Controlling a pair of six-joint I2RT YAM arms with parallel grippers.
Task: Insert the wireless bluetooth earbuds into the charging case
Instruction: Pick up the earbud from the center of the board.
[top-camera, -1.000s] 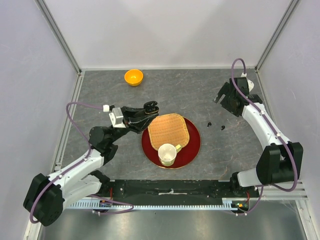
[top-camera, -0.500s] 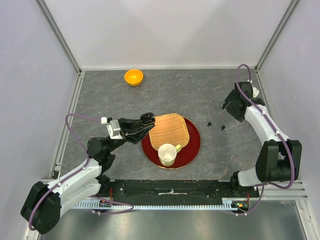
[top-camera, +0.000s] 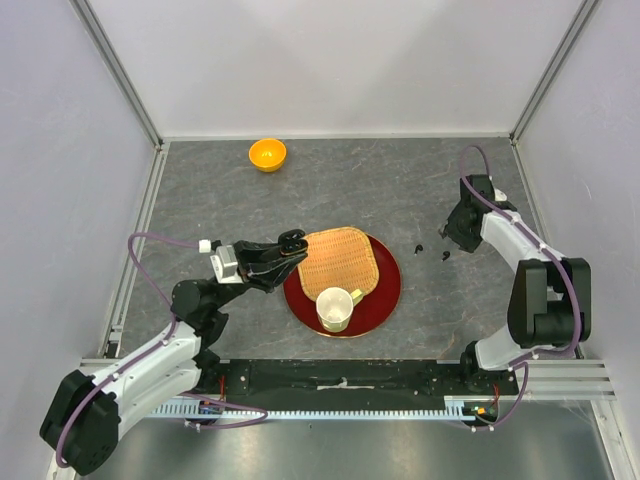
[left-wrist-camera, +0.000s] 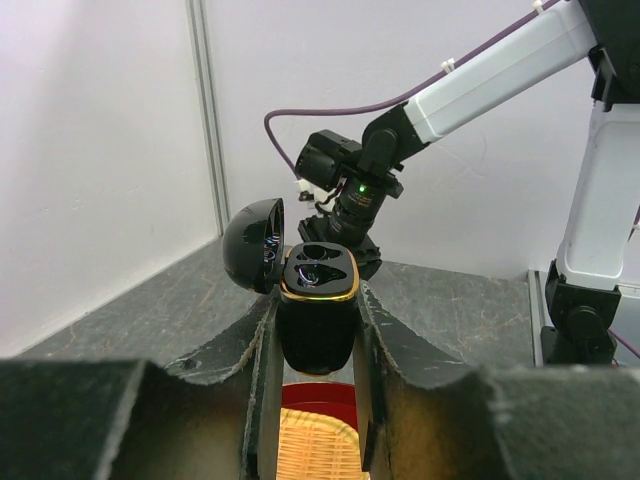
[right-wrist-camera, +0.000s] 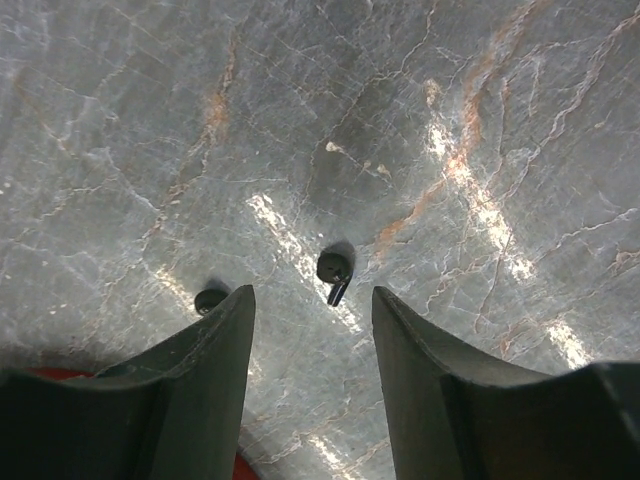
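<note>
Lowered toward the right edge of the bench (top-camera: 380, 190), the right gripper (right-wrist-camera: 312, 295), half-open, faces a black earbud (right-wrist-camera: 334, 268) just ahead of its gap; the left gripper (left-wrist-camera: 315, 335) clamps the open charging case (left-wrist-camera: 316, 285).

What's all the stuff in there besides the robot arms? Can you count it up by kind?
Black earbuds: 2
Black charging case: 1
Orange bowl: 1
Red plate: 1
Woven mat: 1
Cream cup: 1
Total: 7
</note>
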